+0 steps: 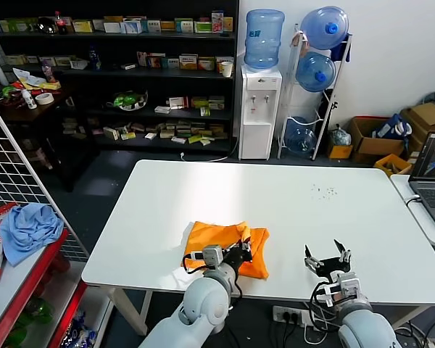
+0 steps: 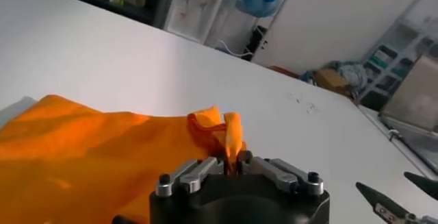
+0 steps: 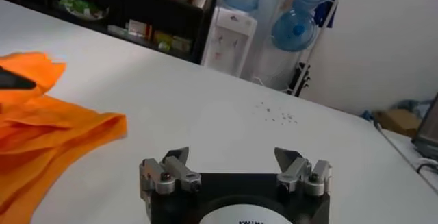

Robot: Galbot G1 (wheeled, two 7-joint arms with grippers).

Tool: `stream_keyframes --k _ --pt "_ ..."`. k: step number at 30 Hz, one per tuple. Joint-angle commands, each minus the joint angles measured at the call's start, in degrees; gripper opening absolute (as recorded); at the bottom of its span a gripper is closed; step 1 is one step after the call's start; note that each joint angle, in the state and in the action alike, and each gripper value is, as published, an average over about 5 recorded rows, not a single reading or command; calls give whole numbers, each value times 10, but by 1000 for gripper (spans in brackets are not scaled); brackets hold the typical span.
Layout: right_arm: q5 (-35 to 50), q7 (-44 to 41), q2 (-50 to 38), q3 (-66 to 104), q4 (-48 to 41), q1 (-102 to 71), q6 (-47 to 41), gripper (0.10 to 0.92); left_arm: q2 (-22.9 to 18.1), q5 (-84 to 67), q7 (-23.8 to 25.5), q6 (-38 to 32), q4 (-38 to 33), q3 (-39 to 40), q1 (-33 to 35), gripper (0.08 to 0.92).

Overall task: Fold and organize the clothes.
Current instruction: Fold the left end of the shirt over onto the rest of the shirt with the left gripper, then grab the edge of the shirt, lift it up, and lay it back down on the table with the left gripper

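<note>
The orange T-shirt [image 1: 221, 249] lies crumpled near the front edge of the white table [image 1: 290, 203], left of centre. My left gripper [image 1: 241, 251] is shut on a fold of the shirt's edge and holds it slightly lifted; in the left wrist view [image 2: 231, 165] the pinched orange cloth [image 2: 102, 150] rises between the closed fingers. My right gripper [image 1: 328, 257] is open and empty above the front edge, to the right of the shirt. In the right wrist view it [image 3: 233, 155] is spread wide over bare table, with the shirt [image 3: 48, 136] off to one side.
A red shelf with a light blue cloth [image 1: 29, 228] and a white wire grid stands at the left. A laptop [image 1: 433, 177] sits on a side table at the right. Shelves, a water dispenser [image 1: 259, 109] and boxes stand beyond the table.
</note>
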Motion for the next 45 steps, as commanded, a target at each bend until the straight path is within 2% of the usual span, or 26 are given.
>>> stream_keyframes --k 1,4,9,11,17,21,27,35,45 --pt "0 2 5 -7 -8 14 -1 823 -24 -7 44 -121 12 7 6 276" --pt "1 2 9 -13 -11 19 -4 823 -15 -14 59 -160 -4 -2 13 363" --pt "7 2 9 -21 -10 22 -10 823 12 -26 63 -178 -40 -30 23 493" --pt "7 1 7 -22 -9 22 -11 823 40 -25 63 -173 -51 -47 28 553" --pt "8 -2 -2 -22 -8 20 -11 823 160 -7 79 -117 -50 -88 60 726" --pt "9 -6 -5 -22 -12 17 -11 823 195 6 108 -72 -25 -114 76 807" --pt "8 -13 -12 -21 -12 9 -11 823 215 15 162 -11 26 -134 62 822" --pt "8 -18 -19 -14 -9 -7 -9 823 217 -24 212 27 57 -130 20 823" --pt "6 -19 -16 -10 -3 -12 -11 823 198 -50 226 38 80 -113 -16 823"
